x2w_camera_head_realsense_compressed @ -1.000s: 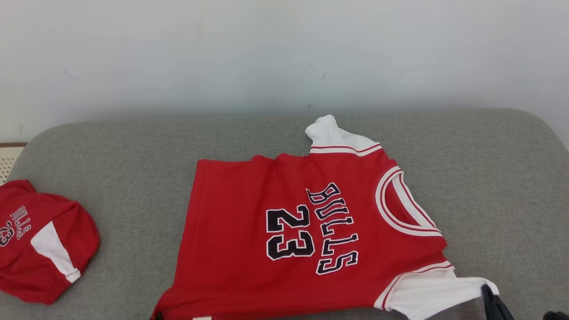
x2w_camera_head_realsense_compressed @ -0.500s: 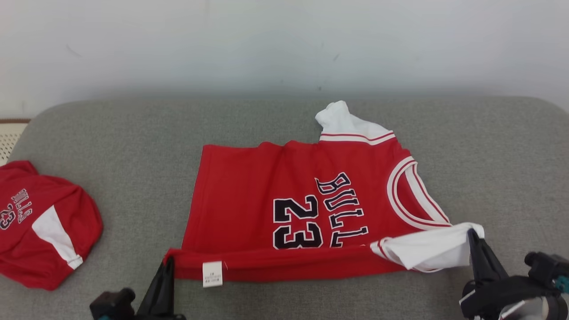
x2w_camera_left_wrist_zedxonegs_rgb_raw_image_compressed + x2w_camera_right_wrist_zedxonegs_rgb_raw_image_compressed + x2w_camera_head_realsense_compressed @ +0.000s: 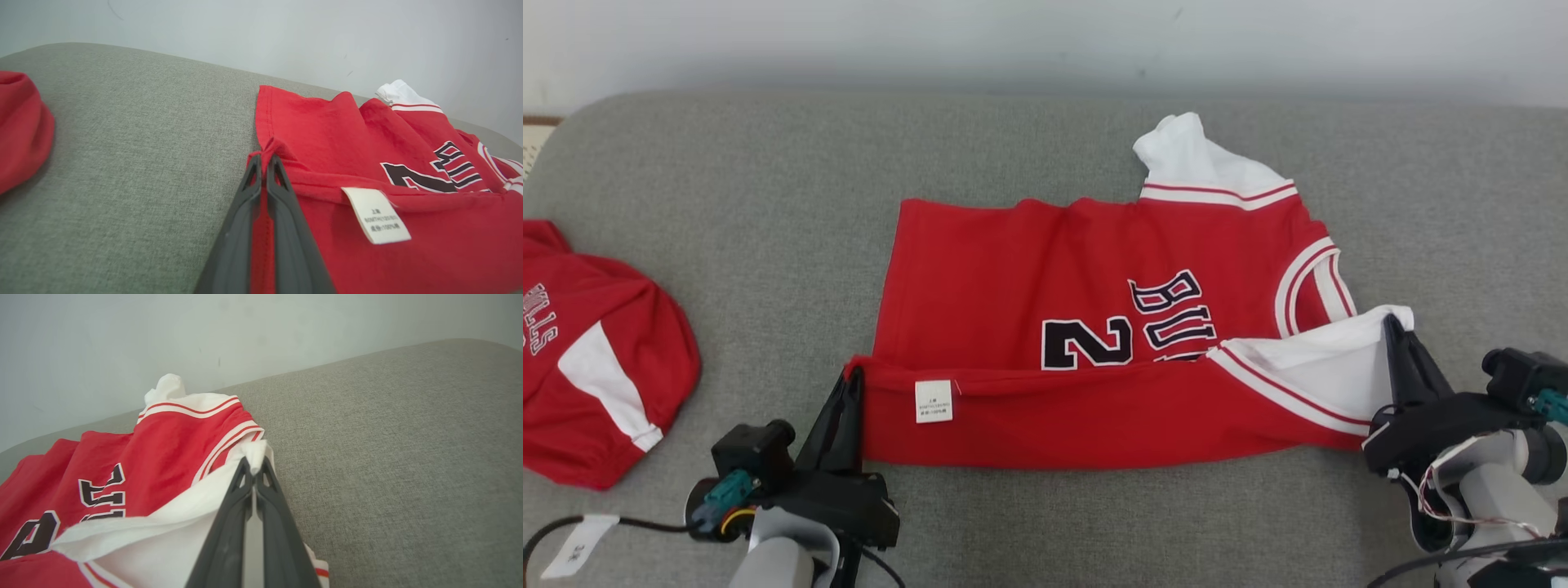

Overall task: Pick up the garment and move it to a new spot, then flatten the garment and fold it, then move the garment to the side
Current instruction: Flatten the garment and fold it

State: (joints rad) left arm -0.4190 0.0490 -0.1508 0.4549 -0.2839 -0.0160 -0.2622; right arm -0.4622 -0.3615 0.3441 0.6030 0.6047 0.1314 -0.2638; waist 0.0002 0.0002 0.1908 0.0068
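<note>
Step in hand, by my reading: the fold, first pass.

Jersey (image 3: pixel 1013 269) lies across the middle of the head view on the grey cushion (image 3: pixel 727 204), collar toward the right of frame. Its lower edge is lifted and turned over onto the print, so the white label (image 3: pixel 934 400) faces up and half the number is covered.

Left gripper (image 3: pixel 852 380), lower left of frame: fingers pressed together on the red hem corner. The left wrist view shows cloth pinched at the tips (image 3: pixel 263 157).

Right gripper (image 3: pixel 1390 322), lower right: clamped on the tip of the white sleeve, confirmed in the right wrist view (image 3: pixel 253 461).

A second red garment (image 3: pixel 596 367) sits at the left edge, well apart.

Next move, as I judge it: open both grippers and let go of the held corners where they are. Leave the turned edge across the middle of the jersey. The far white sleeve looks bunched and may need smoothing.
</note>
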